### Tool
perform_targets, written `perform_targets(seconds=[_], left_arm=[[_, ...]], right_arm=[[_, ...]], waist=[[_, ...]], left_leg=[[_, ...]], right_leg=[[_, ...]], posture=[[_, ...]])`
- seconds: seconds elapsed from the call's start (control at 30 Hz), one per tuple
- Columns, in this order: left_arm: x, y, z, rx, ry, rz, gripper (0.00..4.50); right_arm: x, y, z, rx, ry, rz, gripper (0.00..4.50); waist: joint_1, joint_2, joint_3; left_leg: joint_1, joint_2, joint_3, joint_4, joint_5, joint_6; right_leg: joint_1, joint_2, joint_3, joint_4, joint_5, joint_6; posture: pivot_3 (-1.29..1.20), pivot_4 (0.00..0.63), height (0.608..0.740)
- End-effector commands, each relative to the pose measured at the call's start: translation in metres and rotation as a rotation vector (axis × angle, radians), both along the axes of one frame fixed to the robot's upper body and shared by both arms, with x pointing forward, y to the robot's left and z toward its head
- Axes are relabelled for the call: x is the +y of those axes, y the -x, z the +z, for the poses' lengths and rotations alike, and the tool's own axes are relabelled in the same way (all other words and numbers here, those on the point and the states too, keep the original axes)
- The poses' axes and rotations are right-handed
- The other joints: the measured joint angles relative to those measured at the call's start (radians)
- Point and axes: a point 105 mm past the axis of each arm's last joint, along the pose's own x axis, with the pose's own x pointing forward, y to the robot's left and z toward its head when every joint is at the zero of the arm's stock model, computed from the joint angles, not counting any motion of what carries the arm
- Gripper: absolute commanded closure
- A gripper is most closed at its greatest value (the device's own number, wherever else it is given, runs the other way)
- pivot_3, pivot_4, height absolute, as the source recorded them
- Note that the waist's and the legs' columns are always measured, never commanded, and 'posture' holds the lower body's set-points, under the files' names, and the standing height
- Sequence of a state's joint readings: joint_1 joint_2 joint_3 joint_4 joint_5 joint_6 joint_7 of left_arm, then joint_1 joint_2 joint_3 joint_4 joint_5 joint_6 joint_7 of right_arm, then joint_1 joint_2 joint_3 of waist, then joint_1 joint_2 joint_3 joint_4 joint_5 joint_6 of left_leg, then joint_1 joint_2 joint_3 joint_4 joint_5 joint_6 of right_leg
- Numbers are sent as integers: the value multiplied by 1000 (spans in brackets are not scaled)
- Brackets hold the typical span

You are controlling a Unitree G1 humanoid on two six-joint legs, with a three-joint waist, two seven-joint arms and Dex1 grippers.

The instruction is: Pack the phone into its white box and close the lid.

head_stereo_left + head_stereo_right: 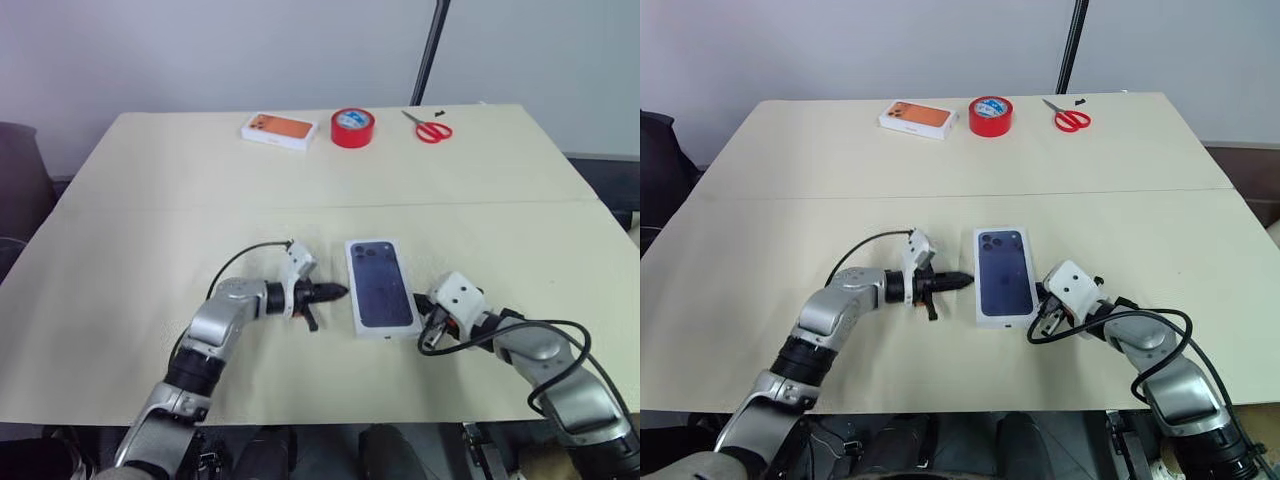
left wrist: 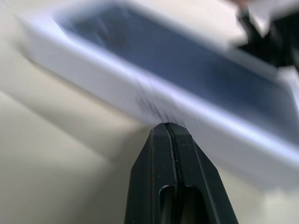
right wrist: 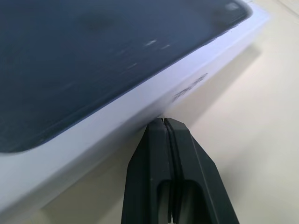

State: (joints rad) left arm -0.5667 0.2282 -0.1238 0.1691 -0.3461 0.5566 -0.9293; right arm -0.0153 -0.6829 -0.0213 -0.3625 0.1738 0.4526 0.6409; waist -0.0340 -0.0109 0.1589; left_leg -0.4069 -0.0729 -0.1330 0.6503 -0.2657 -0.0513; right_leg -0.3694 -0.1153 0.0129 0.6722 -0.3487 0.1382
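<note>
Box-wise, we've got the white rectangular cardboard box (image 1: 381,287) sitting mid-table with a dark navy phone picture on top, so the lid looks on already. Our left gripper (image 1: 336,292) sits at its 9 o'clock, black fingers pinched together and empty, tip just beside the wall. Our right gripper (image 3: 164,122), equally pinched and empty, noses the 4 o'clock edge — we'd guess both are squaring or pressing it. Grey side print's too blurry to read.

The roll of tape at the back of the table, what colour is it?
The roll of tape is red, clearest in the right eye view.
</note>
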Motion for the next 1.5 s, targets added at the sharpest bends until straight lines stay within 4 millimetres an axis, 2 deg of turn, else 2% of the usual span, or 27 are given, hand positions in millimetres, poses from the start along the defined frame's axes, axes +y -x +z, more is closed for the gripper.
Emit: perform_targets(seconds=[0.03,0.2,0.3,0.43,0.53,0.6,0.7,0.8,0.97,1.0,1.07,1.1,1.2,1.3,1.33,1.5], left_arm=[[2,-13,40,-81,101,0,4500],[-16,-24,48,-111,112,-47,4500],[-48,-18,33,-103,103,-99,4500],[-65,-18,9,-116,14,-110,4500],[-65,-18,-13,-119,-117,-124,4500],[-60,-16,-25,-115,-171,-143,4500],[-53,-16,-31,-100,-180,-137,4500],[-47,-18,-31,-86,-166,-118,4500],[-40,-21,-16,-43,-66,-104,4500],[-38,-22,-9,-23,-28,-97,4256],[-33,-27,10,-26,45,-76,3686],[-30,-28,16,-33,61,-75,3217],[-21,-28,30,-73,68,-81,1657],[-4,-30,42,-108,66,-53,97],[5,-30,43,-139,49,-35,0],[53,-22,41,-113,30,17,0]], right_arm=[[-8,-2,30,-87,-72,-28,4469],[-7,-1,37,-115,-49,-12,4469],[23,7,46,-105,-156,98,4469],[42,20,33,-43,-159,181,4469],[45,24,23,-7,-157,182,4469],[45,33,1,60,-61,213,4469],[35,39,-27,117,76,216,4469],[33,35,-27,97,85,200,4469],[42,26,-7,62,-36,192,4469],[42,22,0,62,-92,174,4495],[39,13,20,29,-199,147,3959],[37,9,29,1,-224,136,3678],[31,0,52,-58,-303,108,2101],[22,-2,61,-75,-308,101,564],[19,-2,60,-76,-290,101,91],[-3,6,65,-92,-278,93,29]], waist=[[3,0,0],[13,0,0],[16,0,0],[19,-1,0],[15,-1,0],[15,0,0],[14,-2,-1],[15,-3,-2],[12,-5,-3],[13,-5,-3],[13,-6,-2],[14,-5,-2],[17,-5,-2],[19,-5,-2],[19,-5,-2],[13,-5,-2]], left_leg=[[0,0,0,0,0,0],[0,-1,1,0,0,0],[0,-1,1,0,0,0],[0,-2,1,0,0,0],[0,-2,1,0,0,0],[0,-2,1,0,0,0],[2,-3,1,0,0,1],[12,-1,0,-3,-1,1],[16,0,1,-3,-2,2],[16,0,1,-4,-2,2],[15,0,1,-4,-2,2],[15,0,1,-3,-1,2],[13,1,0,-3,-1,2],[12,1,0,-3,-1,2],[12,0,0,-3,-1,2],[12,1,0,-4,-1,2]], right_leg=[[0,0,0,0,0,0],[1,0,0,-1,0,0],[1,0,0,-1,0,0],[1,0,-1,-2,0,0],[0,0,-1,-1,0,0],[0,0,-1,-1,0,0],[3,0,0,-1,0,0],[12,1,-1,-5,0,0],[16,2,-1,-6,0,0],[16,2,-1,-6,0,0],[15,2,0,-6,0,0],[15,2,0,-6,0,0],[13,1,0,-6,0,0],[13,0,-1,-6,0,0],[13,0,-1,-6,0,0],[12,0,0,-6,0,0]], posture=[[0,150,740],[0,150,740],[0,150,740],[0,150,740],[0,150,740],[0,150,740],[0,150,740],[0,150,740],[0,150,740],[0,150,740],[0,150,740],[0,150,740],[0,150,740],[0,150,740],[0,150,740],[0,150,740]])
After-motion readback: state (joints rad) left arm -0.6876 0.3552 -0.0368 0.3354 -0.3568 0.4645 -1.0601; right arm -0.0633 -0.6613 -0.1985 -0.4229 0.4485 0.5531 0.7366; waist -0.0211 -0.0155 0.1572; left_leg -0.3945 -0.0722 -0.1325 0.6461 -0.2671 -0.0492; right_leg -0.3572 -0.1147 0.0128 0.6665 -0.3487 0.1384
